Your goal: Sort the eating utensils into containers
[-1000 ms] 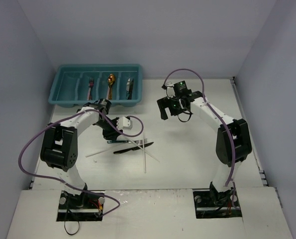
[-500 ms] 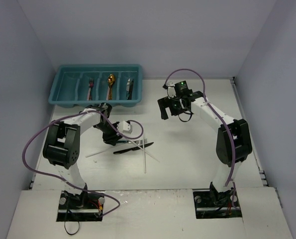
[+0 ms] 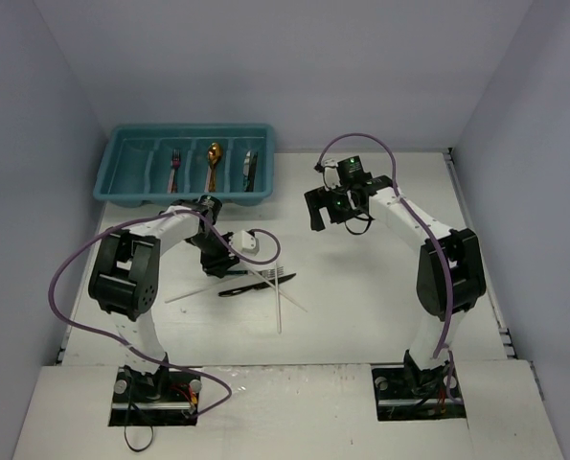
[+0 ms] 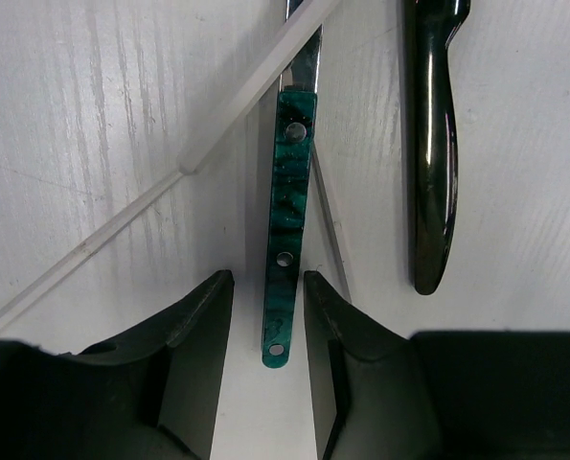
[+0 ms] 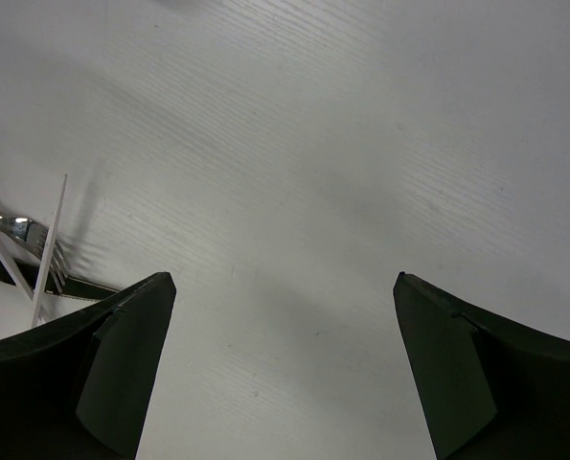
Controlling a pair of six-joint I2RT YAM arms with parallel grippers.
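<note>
Left tool (image 4: 265,283) low over desk (image 4: 93,96), jaws parted, straddling butt of teal fork (image 4: 286,211); not clamped on it. Fork lies flat on desk. Chopstick (image 4: 160,192) crosses its neck; black knife (image 4: 430,144) just beside. Right tool (image 5: 285,297) wide open above desk, holding nothing. Tray (image 3: 122,134) at far left: fork (image 3: 174,169) and gold spoon (image 3: 214,158) in adjacent compartments.

No legible text, label, brand mark, number or sign in any of the three views.
</note>
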